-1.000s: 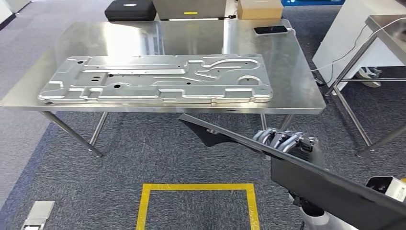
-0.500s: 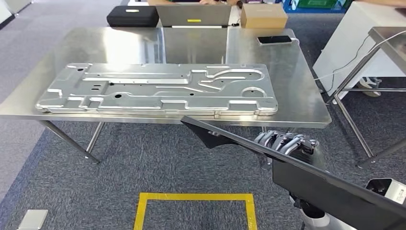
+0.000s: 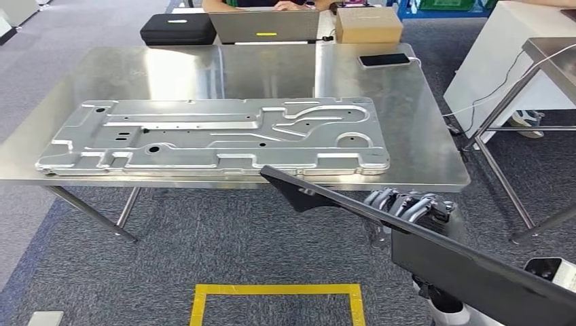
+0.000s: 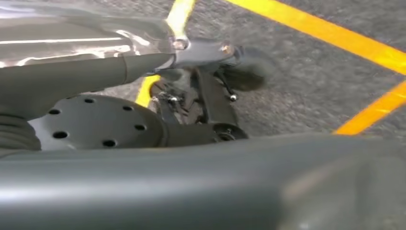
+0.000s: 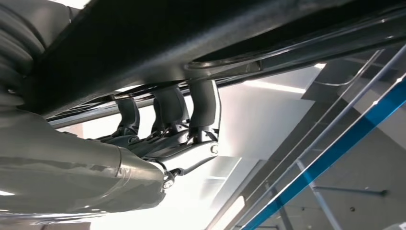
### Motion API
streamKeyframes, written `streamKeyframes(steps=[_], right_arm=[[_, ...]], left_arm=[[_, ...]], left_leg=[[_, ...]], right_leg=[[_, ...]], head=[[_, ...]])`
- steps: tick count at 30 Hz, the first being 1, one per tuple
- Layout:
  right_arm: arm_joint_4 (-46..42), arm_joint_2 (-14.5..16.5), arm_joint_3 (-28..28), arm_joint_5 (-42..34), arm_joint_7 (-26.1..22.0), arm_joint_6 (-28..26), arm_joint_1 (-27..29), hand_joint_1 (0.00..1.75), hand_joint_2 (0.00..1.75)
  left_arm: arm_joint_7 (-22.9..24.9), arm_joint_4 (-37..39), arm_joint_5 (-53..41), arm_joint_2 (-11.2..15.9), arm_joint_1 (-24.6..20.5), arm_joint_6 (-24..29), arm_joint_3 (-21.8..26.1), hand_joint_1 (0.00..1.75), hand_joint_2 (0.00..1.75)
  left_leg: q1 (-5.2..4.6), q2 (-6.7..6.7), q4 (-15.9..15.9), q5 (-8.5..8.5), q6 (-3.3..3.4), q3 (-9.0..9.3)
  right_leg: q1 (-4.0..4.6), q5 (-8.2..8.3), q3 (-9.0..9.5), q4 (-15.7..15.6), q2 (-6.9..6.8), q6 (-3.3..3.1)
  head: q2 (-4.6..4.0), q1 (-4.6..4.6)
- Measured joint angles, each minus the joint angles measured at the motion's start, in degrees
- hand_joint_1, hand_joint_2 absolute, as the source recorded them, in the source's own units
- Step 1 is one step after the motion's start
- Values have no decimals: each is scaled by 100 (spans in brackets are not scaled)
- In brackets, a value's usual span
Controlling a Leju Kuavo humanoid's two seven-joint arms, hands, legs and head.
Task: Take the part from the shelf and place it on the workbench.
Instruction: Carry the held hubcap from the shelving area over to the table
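The part [image 3: 435,261] is a long flat black panel. It slants from the lower right up to a pointed end just before the workbench's front edge. My right hand [image 3: 407,204] grips it, its fingers [image 5: 167,115] hooked over the edge of the part [image 5: 191,38]. The steel workbench [image 3: 414,129] stands ahead, with a large silver stamped panel [image 3: 210,136] lying along its front. My left hand [image 4: 201,105] hangs over the grey carpet with its dark fingers blurred. It holds nothing.
At the workbench's far edge are a phone [image 3: 384,60], a laptop [image 3: 265,26], a cardboard box [image 3: 368,24] and a black case [image 3: 178,28]. A person's hands rest at the laptop. A second steel table [image 3: 550,41] stands to the right. A yellow tape square [image 3: 278,291] marks the floor.
The whole view has shifted: the workbench now sits lower and a little left, and the tape square lower. The part stays in my right hand as before.
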Motion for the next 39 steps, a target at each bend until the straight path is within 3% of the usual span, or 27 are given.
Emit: streamKeyframes(steps=[2, 5, 8, 9, 10, 11, 13, 15, 18, 20, 21, 23, 24, 25, 26, 28, 30, 32, 35, 37, 39], right_arm=[[-3, 9, 0, 25, -10, 0, 9, 175, 175], [-32, 14, -4, 56, -16, 1, -13, 175, 175], [-21, 15, -2, 73, -17, 2, -12, 175, 175], [-11, 15, -1, 76, -16, 2, -2, 175, 175], [-2, 15, 1, 78, -15, 2, 3, 175, 175], [4, 15, 2, 78, -15, 2, 4, 175, 175], [16, 15, 5, 79, -15, 3, -1, 175, 175], [35, 15, 10, 84, -11, 3, -6, 175, 175], [45, 17, 8, 88, -8, 2, -9, 175, 175], [45, 21, 7, 88, -9, 2, -20, 175, 175], [45, 23, 7, 88, -9, 2, -24, 175, 175], [47, 27, 7, 88, -9, 2, -30, 175, 175], [49, 28, 7, 88, -9, 2, -30, 175, 175], [50, 31, 7, 88, -9, 2, -31, 175, 175], [51, 34, 7, 88, -9, 2, -33, 175, 175], [51, 49, 7, 88, -9, 2, -51, 175, 175], [59, 63, 8, 88, -8, 2, -87, 175, 175], [68, 72, 10, 89, -7, 2, -107, 175, 175], [64, 78, 10, 89, -1, -3, -130, 175, 175], [74, 79, 16, 90, 5, -9, -158, 175, 175], [96, 80, 21, 95, 13, -25, -157, 175, 175]], left_arm=[[1, -1, 2, 9, 1, 1, 0, 0, 175], [-6, -1, 1, 13, -23, -9, -1, 0, 175], [-5, -1, -3, -9, -29, -13, -2, 0, 175], [-5, -1, -4, -14, -25, -12, -2, 0, 175], [-5, -1, -4, -19, -21, -11, -2, 0, 175], [-5, -2, -4, -20, -19, -11, -2, 0, 175], [-5, -1, -4, -21, -18, -11, -3, 0, 175], [-6, -1, -13, -20, -26, -10, -5, 0, 175], [-9, -2, -21, -16, -43, -9, -10, 0, 175], [-12, -2, -22, -10, -47, -9, -14, 0, 175], [-15, -2, -22, -8, -49, -9, -16, 0, 175], [-21, -2, -25, -8, -42, -10, -19, 0, 175], [-23, -2, -27, -8, -35, -11, -19, 0, 175], [-24, -2, -29, -8, -28, -11, -20, 0, 175], [-25, -2, -31, -8, -23, -11, -21, 0, 175], [-27, -2, -32, -1, -24, -14, -25, 0, 175], [-34, -2, -35, 14, -24, -25, -27, 0, 175], [-45, -2, -37, 28, -22, -37, -30, 0, 175], [-72, -2, -50, 52, -31, -45, -38, 0, 175], [-83, -2, -79, 57, -41, -52, -55, 0, 175], [-84, -2, -102, 57, -36, -54, -70, 0, 175]], left_leg=[[-37, -1, -68, -12, 44, 25], [34, 6, -488, -93, 64, 308], [75, 10, -619, -172, 58, 490], [77, 11, -618, -210, 50, 532], [79, 12, -618, -250, 35, 582], [84, 11, -616, -297, 11, 643], [87, 7, -597, -404, -57, 760], [73, -1, -550, -477, -119, 779], [69, -1, -519, -521, -155, 753], [84, 0, -317, -644, -203, 677], [95, 1, -45, -772, -234, 538], [114, 2, 748, -1049, -275, 76], [117, 2, 1065, -1099, -278, -139], [116, 3, 1190, -1031, -267, -267], [110, 3, 1086, -846, -243, -284], [78, 0, 438, -327, -141, -90], [20, -2, -34, -45, -33, 74], [-27, -2, -118, -45, 21, 97], [19, 4, -410, -96, 58, 263], [51, 8, -541, -127, 55, 368], [56, 9, -549, -169, 56, 422]], right_leg=[[-21, -6, 25, -63, 1, 68], [5, -132, 24, 59, -20, 129], [12, -435, -525, 988, -22, 162], [9, -436, -706, 1218, -23, 178], [5, -314, -798, 1246, -25, 193], [1, -83, -787, 1061, -27, 209], [-1, 387, -602, 448, -33, 230], [12, 483, -468, 84, -29, 196], [20, 384, -442, 22, -13, 74], [1, 351, -398, 12, -25, 13], [-6, 332, -375, 8, -36, -14], [-2, 289, -341, 9, -48, -51], [3, 266, -317, 9, -47, -57], [9, 239, -283, 9, -42, -61], [17, 209, -235, 9, -36, -62], [29, 139, -123, -1, -26, -57], [27, 92, -64, -20, -16, -29], [11, 78, -64, -46, -12, 23], [18, -13, -86, 24, -23, 95], [21, -235, -336, 509, -23, 117], [17, -428, -738, 1174, -23, 145]], head=[[0, -3], [0, 2], [0, 15], [0, 17], [0, 17], [-1, 17], [-1, 18], [-1, 15], [0, 9], [-1, 8], [-1, 7], [0, 4], [0, 4], [-1, 3], [-1, 4], [-1, 4], [0, 4], [-1, 3], [0, 7], [0, 12], [0, 13]])
